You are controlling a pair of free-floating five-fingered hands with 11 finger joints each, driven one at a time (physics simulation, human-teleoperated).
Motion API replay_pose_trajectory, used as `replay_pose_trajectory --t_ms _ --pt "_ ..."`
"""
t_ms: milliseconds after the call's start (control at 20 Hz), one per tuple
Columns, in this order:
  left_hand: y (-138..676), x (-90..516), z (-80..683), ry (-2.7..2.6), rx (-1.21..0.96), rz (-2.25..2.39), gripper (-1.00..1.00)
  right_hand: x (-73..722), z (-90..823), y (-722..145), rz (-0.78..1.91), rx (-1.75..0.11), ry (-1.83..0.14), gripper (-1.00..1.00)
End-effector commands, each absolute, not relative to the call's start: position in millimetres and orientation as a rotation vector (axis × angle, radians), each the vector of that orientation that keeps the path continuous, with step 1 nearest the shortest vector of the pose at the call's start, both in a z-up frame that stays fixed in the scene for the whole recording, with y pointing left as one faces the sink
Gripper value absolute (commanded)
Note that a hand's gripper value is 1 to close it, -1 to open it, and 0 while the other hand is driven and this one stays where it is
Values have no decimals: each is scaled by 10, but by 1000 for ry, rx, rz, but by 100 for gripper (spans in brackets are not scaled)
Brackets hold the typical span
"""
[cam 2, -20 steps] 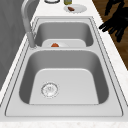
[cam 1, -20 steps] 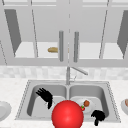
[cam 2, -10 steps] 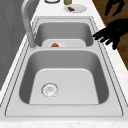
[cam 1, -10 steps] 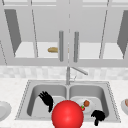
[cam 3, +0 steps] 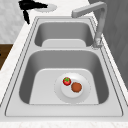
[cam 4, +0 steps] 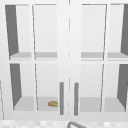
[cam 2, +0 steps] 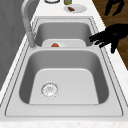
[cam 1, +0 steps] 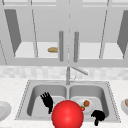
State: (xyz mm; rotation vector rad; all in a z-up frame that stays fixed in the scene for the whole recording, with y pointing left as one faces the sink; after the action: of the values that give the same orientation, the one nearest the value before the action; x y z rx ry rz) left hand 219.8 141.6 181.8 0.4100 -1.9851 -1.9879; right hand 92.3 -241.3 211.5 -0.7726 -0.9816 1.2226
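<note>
My left hand (cam 1: 47, 101) hovers over the left basin's front part with its fingers spread and straight, holding nothing. In the left side view the same left hand (cam 2: 110, 37) reaches over the sink's front rim (cam 2: 111, 75) near the divider. My right hand (cam 1: 98, 116) hangs at the front right corner of the sink, fingers relaxed and pointing down, holding nothing. A white plate (cam 3: 67, 96) in the right basin carries a brown round item (cam 3: 76, 87) and a small red strawberry (cam 3: 66, 81). A big red ball (cam 1: 67, 115) fills the bottom centre of the front view.
The faucet (cam 1: 68, 75) rises behind the divider, spout over the right basin. A plate (cam 2: 75, 8) with a brown item sits on the right counter, another plate (cam 1: 3, 110) on the left. A tan loaf (cam 4: 53, 103) lies behind the shut cabinet doors.
My left hand has drifted a little right and lower, its fingers now stretched over the sink's front rim. The right hand, ball and plate have stayed put.
</note>
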Motion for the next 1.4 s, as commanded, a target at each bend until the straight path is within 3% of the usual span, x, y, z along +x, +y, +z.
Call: replay_pose_trajectory --t_ms 0,750,1350 --pt "1518 2114 1820 -2036 327 -2040 -100 923 2115 -2413 1223 -773 -982 0" --pt "1628 1849 1967 -1984 145 -2013 -100 923 2115 -2413 1223 -773 -982 0" --pt "1616 1501 2113 -2099 170 -2045 -100 923 2115 -2413 1223 -773 -982 0"
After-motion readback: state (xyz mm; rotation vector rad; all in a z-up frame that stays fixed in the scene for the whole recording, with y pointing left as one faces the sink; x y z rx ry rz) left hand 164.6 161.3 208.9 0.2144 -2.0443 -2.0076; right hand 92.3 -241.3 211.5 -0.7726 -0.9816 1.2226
